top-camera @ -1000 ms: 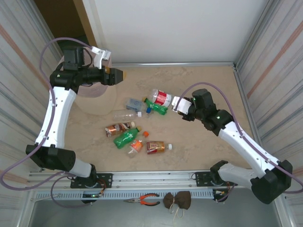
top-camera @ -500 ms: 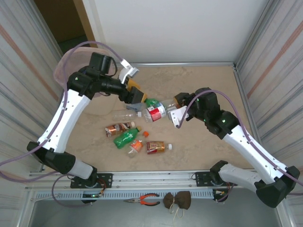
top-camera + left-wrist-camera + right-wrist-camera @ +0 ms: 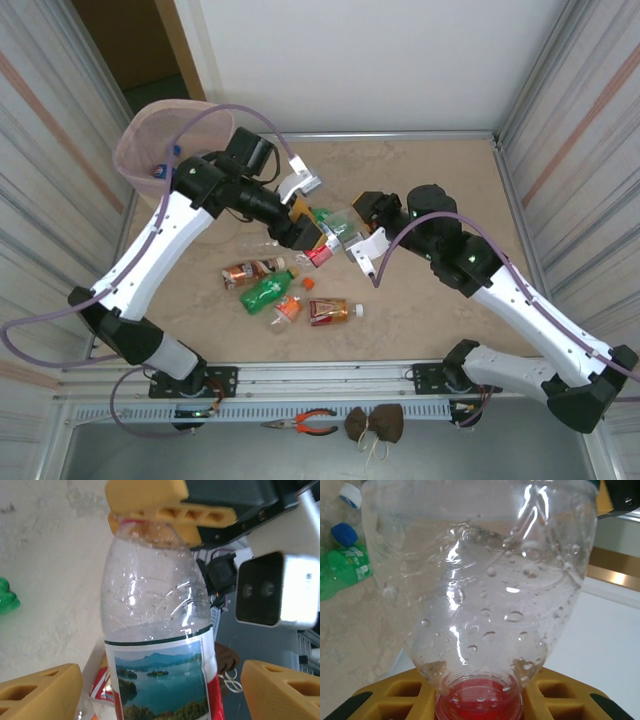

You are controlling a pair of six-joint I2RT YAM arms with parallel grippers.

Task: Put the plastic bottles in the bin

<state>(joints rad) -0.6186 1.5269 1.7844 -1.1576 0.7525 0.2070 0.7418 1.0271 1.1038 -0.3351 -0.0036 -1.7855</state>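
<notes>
A clear plastic bottle (image 3: 325, 250) with a red and lake-picture label hangs above the table's middle. My right gripper (image 3: 347, 232) is shut on its red-capped neck (image 3: 480, 700). In the left wrist view the bottle (image 3: 155, 630) stands between the wide-apart fingers (image 3: 40, 690) of my left gripper (image 3: 308, 235), which is open with a gap on both sides. Several other plastic bottles lie below it: clear (image 3: 265, 241), amber (image 3: 250, 272), green (image 3: 268, 292) and amber (image 3: 330, 312). The bin (image 3: 150, 140), lined with a pink bag, stands at the far left.
A green bottle with a green cap (image 3: 345, 565) lies just behind the held one. Corrugated walls close both sides. Pliers (image 3: 300, 422) and a brown cloth bundle (image 3: 375, 422) rest on the near rail in front of the arm bases.
My left arm has swung from over the bin to the table's middle. The right gripper has taken the red-labelled bottle by its neck, lifted it and carried it left, between the left fingers.
</notes>
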